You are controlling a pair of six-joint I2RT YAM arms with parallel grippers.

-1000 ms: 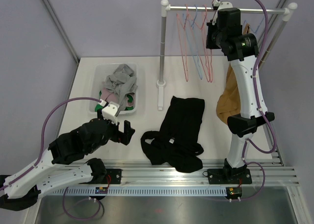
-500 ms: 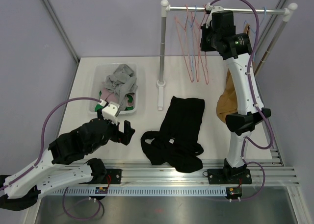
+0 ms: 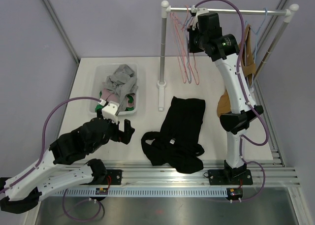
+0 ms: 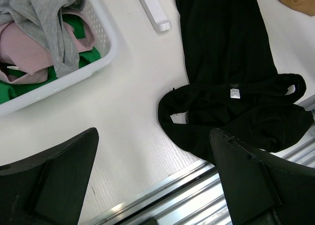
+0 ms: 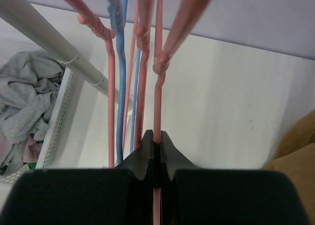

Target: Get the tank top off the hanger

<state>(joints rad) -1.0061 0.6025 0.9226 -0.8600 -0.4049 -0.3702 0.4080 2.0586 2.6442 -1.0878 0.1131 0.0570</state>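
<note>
My right gripper (image 5: 155, 137), fingers pressed together, pinches the wire of a pink hanger (image 5: 158, 97) just below its neck. Over the past second my right arm has swept that hanger left along the rail (image 3: 278, 11), crowding it in among the other bare hangers (image 5: 119, 112) near the post. My left gripper (image 4: 152, 161) hovers well above the table (image 3: 147, 80), fingers spread wide, holding nothing, unmoved. The black tank top (image 3: 183, 131) lies on the table between my arms, clear of any hanger. The removal looks done, and this reads as stowing the hanger.
</note>
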